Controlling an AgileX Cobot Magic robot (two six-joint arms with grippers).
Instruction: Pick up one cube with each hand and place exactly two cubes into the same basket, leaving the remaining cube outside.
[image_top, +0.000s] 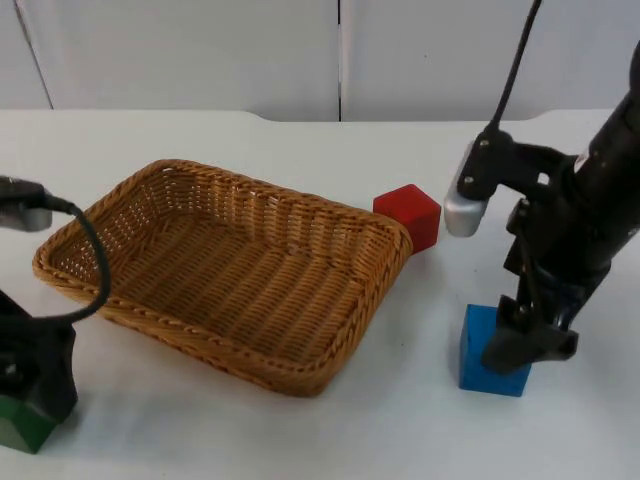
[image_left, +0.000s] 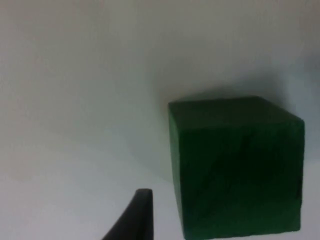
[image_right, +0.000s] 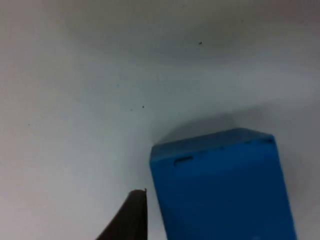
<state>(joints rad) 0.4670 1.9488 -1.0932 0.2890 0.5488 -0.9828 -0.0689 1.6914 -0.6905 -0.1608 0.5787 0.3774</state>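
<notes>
A green cube (image_top: 20, 428) (image_left: 235, 167) rests on the table at the front left. My left gripper (image_top: 30, 405) is lowered over it and open, and one fingertip (image_left: 139, 216) stands a small gap from the cube's side. A blue cube (image_top: 488, 352) (image_right: 222, 187) sits on the table at the front right. My right gripper (image_top: 520, 348) is down around it and open, with one fingertip (image_right: 134, 216) close beside its face. A red cube (image_top: 408, 214) lies just past the far right corner of the woven basket (image_top: 130, 300), which holds nothing.
The white table (image_top: 330, 430) ends at a grey partition wall (image_top: 200, 50) behind. The basket takes up the middle left, between the two arms. Bare table runs along the front edge between the green and blue cubes.
</notes>
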